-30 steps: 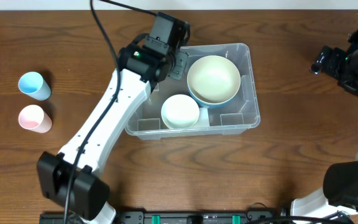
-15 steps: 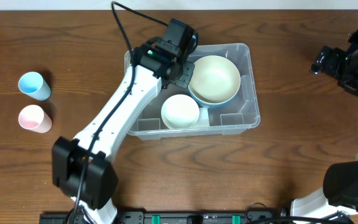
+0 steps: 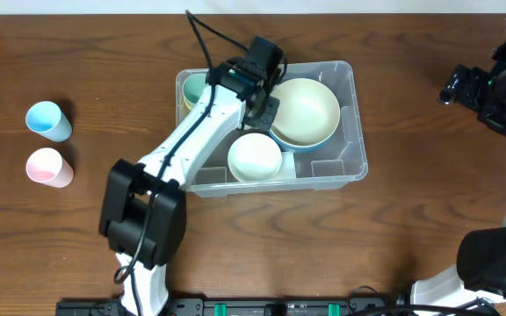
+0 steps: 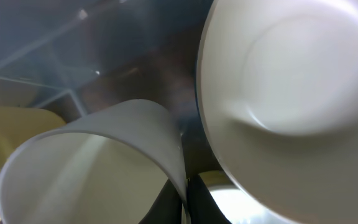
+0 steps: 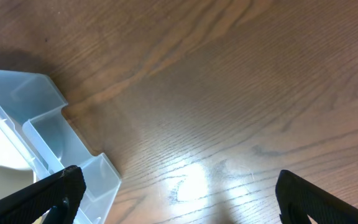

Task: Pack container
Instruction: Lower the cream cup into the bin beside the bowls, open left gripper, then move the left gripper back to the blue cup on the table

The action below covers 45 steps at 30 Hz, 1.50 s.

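The clear container [image 3: 357, 132] stands mid-table. It holds a large cream bowl [image 3: 302, 110] nested in a blue bowl, a small pale bowl [image 3: 255, 158] and a pale green-yellow bowl [image 3: 194, 88] in its back left corner. My left gripper [image 3: 264, 105] reaches into the container beside the cream bowl. In the left wrist view it [image 4: 184, 200] is shut on the thin wall of a white cup [image 4: 98, 168], next to the cream bowl [image 4: 291, 81]. The cup is hidden under the arm in the overhead view. My right gripper [image 3: 486, 92] is open and empty over bare table, right of the container [image 5: 55, 143].
A blue cup [image 3: 46, 120] and a pink cup [image 3: 46, 167] stand at the far left of the wooden table. The left arm lies across the container's left half. The right wrist view shows bare wood [image 5: 229, 93] under the right gripper [image 5: 191, 205].
My left gripper has moved right and deeper into the container, toward the cream bowl. The green-yellow bowl in the back left corner has come into view. The right arm has not moved.
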Each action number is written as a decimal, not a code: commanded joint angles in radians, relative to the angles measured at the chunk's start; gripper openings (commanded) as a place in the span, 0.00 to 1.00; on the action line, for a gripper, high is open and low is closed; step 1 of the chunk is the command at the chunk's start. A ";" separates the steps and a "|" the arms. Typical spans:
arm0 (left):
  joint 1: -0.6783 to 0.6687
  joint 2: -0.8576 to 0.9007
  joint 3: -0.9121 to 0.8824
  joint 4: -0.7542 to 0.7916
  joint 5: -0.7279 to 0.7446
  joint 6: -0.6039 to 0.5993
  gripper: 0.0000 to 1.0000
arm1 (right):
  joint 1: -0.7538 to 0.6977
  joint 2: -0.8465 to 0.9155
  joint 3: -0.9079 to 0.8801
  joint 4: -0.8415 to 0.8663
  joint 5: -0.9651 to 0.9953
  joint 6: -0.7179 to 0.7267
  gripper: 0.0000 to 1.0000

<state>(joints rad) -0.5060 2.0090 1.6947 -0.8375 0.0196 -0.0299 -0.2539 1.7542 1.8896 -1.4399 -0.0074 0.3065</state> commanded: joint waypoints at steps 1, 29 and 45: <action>-0.002 0.026 0.004 0.002 -0.002 -0.015 0.06 | -0.001 -0.006 0.012 -0.001 0.000 0.011 0.99; 0.000 -0.011 0.039 0.006 -0.059 -0.016 0.29 | -0.001 -0.006 0.012 -0.001 0.000 0.011 0.99; 0.025 -0.345 0.049 -0.079 -0.182 -0.016 0.43 | -0.001 -0.006 0.012 -0.001 0.000 0.011 0.99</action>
<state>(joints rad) -0.5037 1.7153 1.7229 -0.8928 -0.0696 -0.0467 -0.2539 1.7542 1.8896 -1.4399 -0.0074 0.3065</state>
